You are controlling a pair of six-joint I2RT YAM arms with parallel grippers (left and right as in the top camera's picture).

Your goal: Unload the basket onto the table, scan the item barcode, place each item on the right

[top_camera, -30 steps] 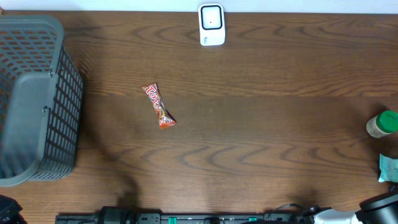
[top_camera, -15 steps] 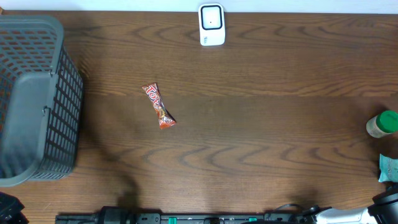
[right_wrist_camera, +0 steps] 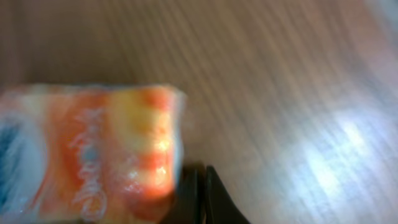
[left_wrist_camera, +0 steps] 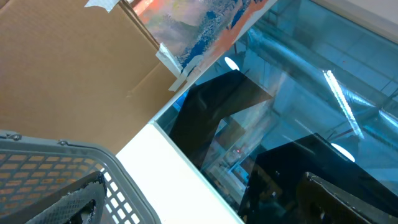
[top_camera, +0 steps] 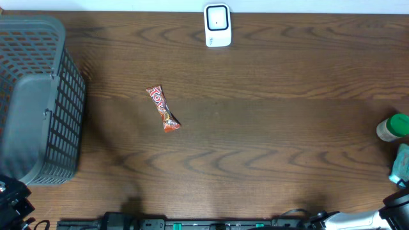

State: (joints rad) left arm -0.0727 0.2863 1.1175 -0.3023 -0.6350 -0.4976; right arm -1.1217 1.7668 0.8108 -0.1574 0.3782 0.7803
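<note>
Since a moment ago the left arm (top_camera: 13,201) has pushed further into the near left corner beside the basket (top_camera: 38,96). The teal packet (top_camera: 402,163) at the right edge has shifted and tilted, close to the green-capped bottle (top_camera: 393,126). The candy bar (top_camera: 163,108) has not moved. It lies alone on the table (top_camera: 268,140), well apart from the white scanner (top_camera: 217,25) at the far edge. Its red wrapper carries white lettering too small to read. The left gripper (left_wrist_camera: 205,202) stands wide apart with nothing in it. The right gripper (right_wrist_camera: 200,190) is pressed closed and empty, with a blurred orange wrapper (right_wrist_camera: 106,149) just beside it, its print unreadable.
</note>
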